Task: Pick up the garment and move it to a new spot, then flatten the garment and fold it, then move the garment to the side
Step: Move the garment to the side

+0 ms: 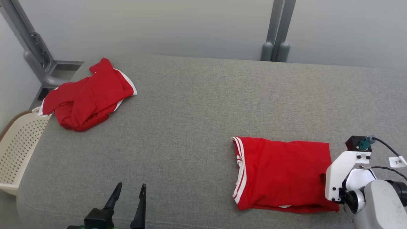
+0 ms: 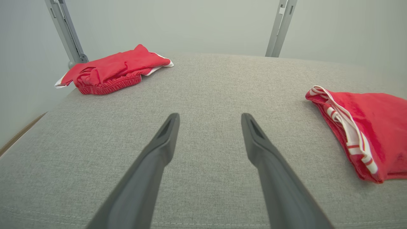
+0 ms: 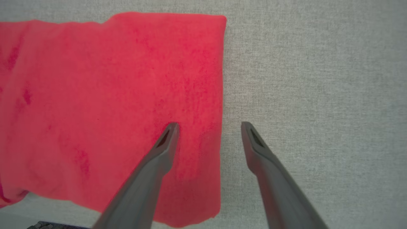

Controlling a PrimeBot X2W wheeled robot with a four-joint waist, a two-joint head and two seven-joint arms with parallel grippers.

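Grey padded bench point(image 1: 190, 105), pale wall behind. Folded red garment point(image 1: 283, 173) lies flat at near right; crumpled red shorts point(image 1: 89, 98) sit far left by a perforated basket point(image 1: 19, 149). Reads as the move-aside step, fold done. Right fingers point(image 3: 159, 152) spread wide, holding nothing, straddling the garment's right edge: one tip over cloth, one over bare bench; contact unclear. Next: pinch all layers, shift without unfolding. Left fingers point(image 2: 159, 146) spread, empty, over bare bench.

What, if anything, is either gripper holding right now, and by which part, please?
Nothing is held. The left gripper is open above the bare grey surface; the right gripper is open, astride the edge of the folded garment.
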